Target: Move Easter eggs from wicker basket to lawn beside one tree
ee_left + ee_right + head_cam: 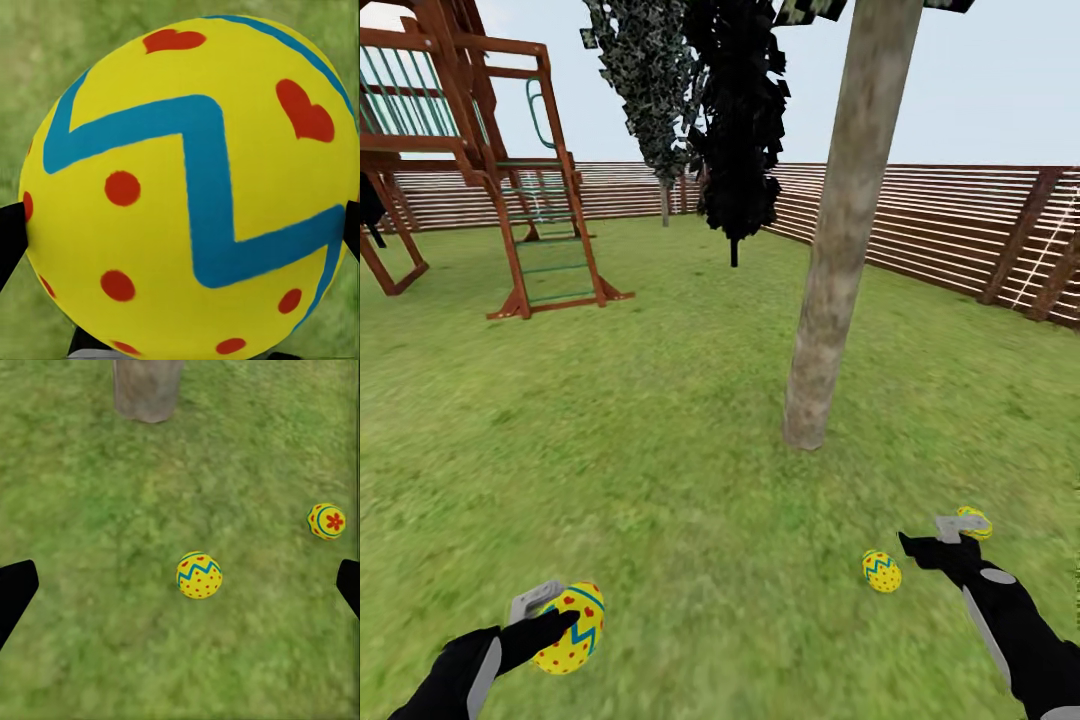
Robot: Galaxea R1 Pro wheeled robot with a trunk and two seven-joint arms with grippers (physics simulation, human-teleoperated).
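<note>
My left gripper (565, 620) is shut on one yellow Easter egg (572, 628), held low over the lawn (660, 450) at the near left. Close up, this egg (187, 187) shows a teal zigzag and red hearts and dots. A second egg (881, 571) lies on the grass short of the slanted grey-brown tree (840, 250). The third egg (974, 522) lies just beyond my right gripper (930, 535), which is open and holds nothing. Its black fingertips (16, 589) stand wide apart above both eggs (199, 575) (326, 520), with the trunk base (148, 388) beyond. The wicker basket is out of view.
A wooden playset (480, 160) stands at the far left. A slat fence (960, 230) runs along the back and right. A slim ragged tree (650, 90) and a near-black conifer (740, 120) stand behind. Open grass lies between the playset and the trunk.
</note>
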